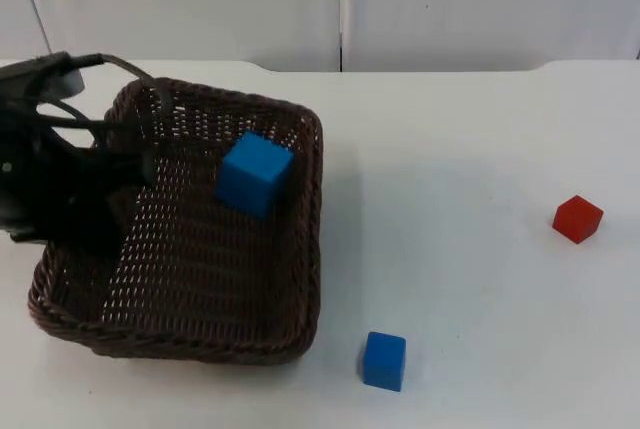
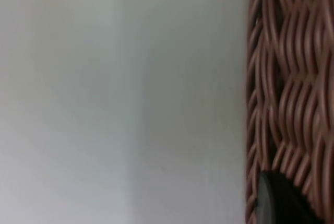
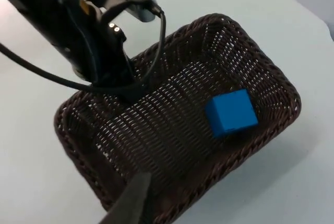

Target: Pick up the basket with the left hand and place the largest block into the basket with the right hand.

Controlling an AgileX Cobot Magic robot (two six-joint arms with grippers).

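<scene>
Small blue block (image 1: 384,360) lies outside; left gripper (image 1: 135,164) clamps stiff, light wicker basket (image 1: 300,249) rim, large blue block (image 1: 254,173) just beyond its fingers; right gripper's (image 3: 130,203) finger state unclear.

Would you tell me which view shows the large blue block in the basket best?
The right wrist view: the large blue block lies unobstructed inside the basket. The top view also shows it, tilted. The left wrist view gives wicker wall.

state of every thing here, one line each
basket: tilted, left wall held by the left gripper
large blue block: inside the basket, leaning by its right wall
small blue block: on the table, to the right of the basket, apart from it
red block: on the table, far right, alone
right gripper: above the basket, holding nothing
</scene>
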